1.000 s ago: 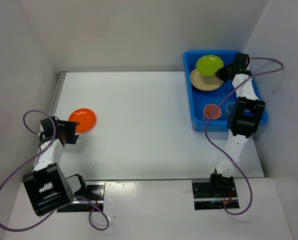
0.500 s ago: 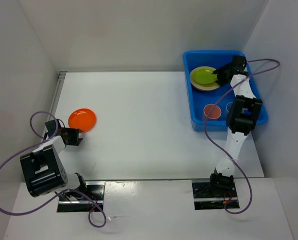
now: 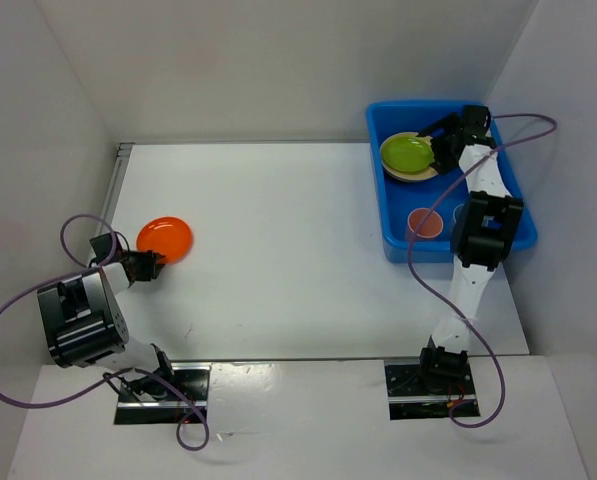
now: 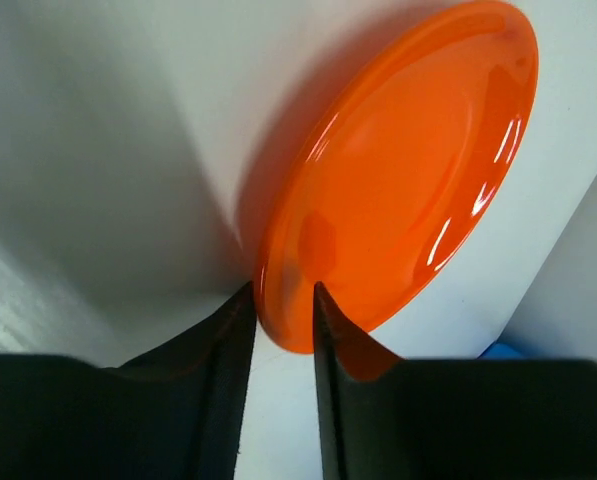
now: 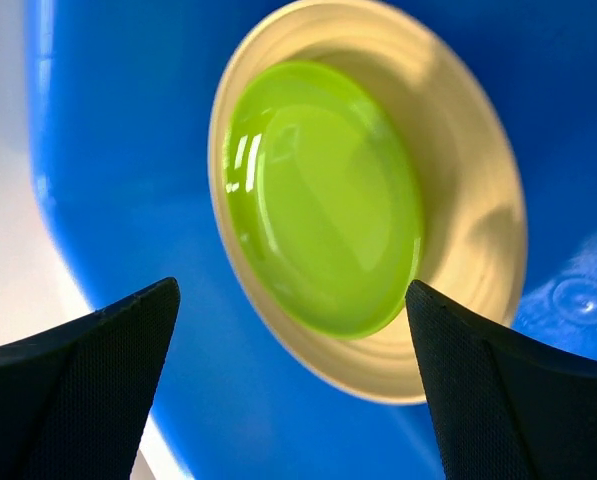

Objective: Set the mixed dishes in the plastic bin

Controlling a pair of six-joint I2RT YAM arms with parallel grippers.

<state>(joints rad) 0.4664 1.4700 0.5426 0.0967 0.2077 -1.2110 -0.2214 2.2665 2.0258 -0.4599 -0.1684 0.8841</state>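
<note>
White table (image 3: 278,250) boxed in on three sides by plain white walls.
The back wall (image 3: 278,70) meets the tabletop's far edge in a straight seam, while the left wall (image 3: 38,150) and right wall (image 3: 568,80) slant outward toward the camera and close off both sides. A thin pale metal strip (image 3: 111,195) runs along the table's left edge, tight against the left wall. At the near side the tabletop ends in a dark line, and a separate white board (image 3: 308,420) lies just in front of it. The light is soft and even, casting only faint grey shadows; the left wall is dimmer toward its lower corner.
</note>
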